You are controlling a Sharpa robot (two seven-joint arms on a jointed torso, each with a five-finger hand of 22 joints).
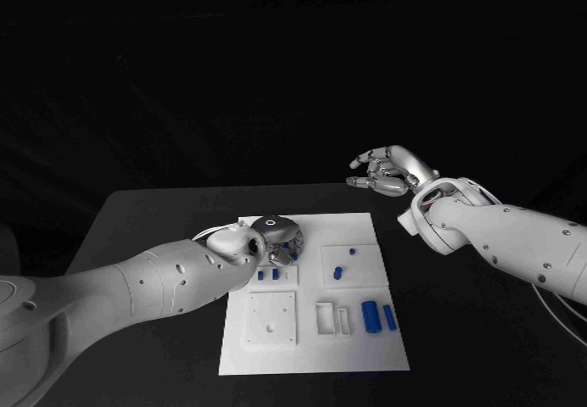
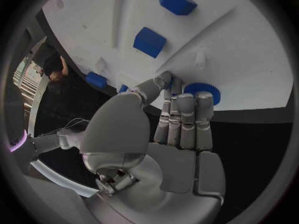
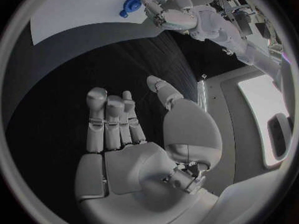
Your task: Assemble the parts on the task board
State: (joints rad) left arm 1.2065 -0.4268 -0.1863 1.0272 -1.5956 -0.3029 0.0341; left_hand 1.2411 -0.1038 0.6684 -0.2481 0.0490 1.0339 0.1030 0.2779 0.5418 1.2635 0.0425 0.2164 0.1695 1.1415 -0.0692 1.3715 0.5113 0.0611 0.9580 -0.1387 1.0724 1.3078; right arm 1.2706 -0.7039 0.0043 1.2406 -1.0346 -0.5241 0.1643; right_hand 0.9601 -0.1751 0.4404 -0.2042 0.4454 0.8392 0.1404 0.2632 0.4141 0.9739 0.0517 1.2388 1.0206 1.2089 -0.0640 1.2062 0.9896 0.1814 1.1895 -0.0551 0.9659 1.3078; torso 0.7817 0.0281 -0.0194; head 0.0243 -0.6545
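My left robot hand (image 1: 271, 236) pinches a blue gear (image 2: 202, 91) at the task board's (image 1: 367, 356) far edge; my right robot hand (image 1: 389, 172) hangs spread over bare desk (image 1: 159, 212).

Dim surroundings are swallowing the black bench (image 1: 147, 212); the white task board (image 1: 367, 339) is glaring brightly, while wrist views are bending straight edges.

Right hand (image 3: 134, 134), tilted down and fingers apart, holding nothing, over the black surface (image 3: 74, 69); beyond it the white task board (image 3: 74, 7), where the left hand (image 3: 168, 10) has its fingers at a blue toothed part (image 3: 131, 5).
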